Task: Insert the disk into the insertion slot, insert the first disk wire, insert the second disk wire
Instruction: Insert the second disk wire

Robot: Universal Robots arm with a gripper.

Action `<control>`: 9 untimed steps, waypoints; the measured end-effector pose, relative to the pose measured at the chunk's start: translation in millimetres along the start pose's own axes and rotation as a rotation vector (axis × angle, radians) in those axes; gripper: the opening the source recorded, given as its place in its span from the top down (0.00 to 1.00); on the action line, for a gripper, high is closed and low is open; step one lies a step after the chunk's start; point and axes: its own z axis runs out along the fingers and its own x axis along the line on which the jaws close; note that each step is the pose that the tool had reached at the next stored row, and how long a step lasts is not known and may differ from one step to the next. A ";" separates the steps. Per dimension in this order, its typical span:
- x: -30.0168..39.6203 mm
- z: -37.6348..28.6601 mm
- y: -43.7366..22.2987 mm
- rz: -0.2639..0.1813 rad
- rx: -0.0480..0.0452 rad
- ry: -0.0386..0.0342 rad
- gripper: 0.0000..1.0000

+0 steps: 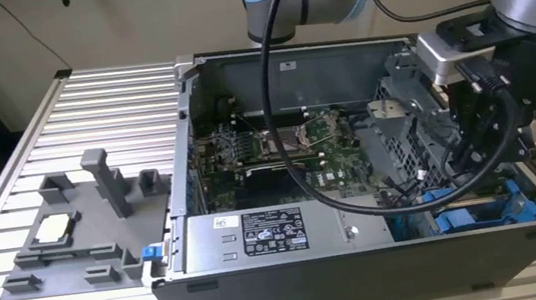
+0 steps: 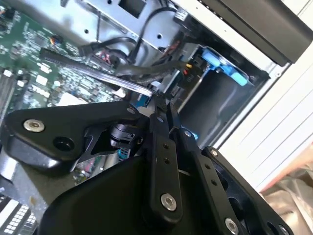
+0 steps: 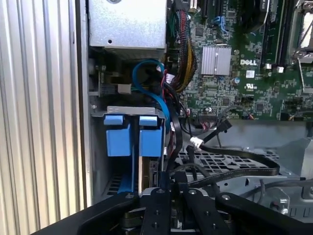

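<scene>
Landmark: open grey metal computer case [image 1: 295, 285] on the ribbed aluminium bench [image 1: 108, 100].
Slot: narrow grey drive bay with blue plastic clips [image 3: 132, 134], in the case's corner beside the labelled power-supply box [image 1: 268, 234].
Disk: blue-framed drive [image 3: 128, 181] sits in that bay.
Gripper [image 2: 159, 105]: black fingers [image 2: 161, 142] clenched together above the bay.
Obstacles: black cables [image 3: 230, 166], blue cable [image 3: 159, 93] beside the bay.

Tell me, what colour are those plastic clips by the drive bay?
Bright blue clips, best seen in the first wrist view.
</scene>
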 end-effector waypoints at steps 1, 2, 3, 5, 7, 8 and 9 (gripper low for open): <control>0.6 0.0 0.0 0.002 0.0004 -0.0149 0.84; 1.7 -0.1 0.0 0.003 0.0002 -0.0227 0.84; 3.5 -0.2 0.0 0.003 -0.0010 -0.0264 0.84; 7.9 -0.4 0.1 0.004 -0.0054 -0.0298 0.84; 12.5 -0.6 0.2 0.004 -0.0101 -0.0315 0.84; 14.8 -0.7 0.3 0.005 -0.0126 -0.0324 0.84; 17.1 -0.9 0.3 0.005 -0.0151 -0.0335 0.84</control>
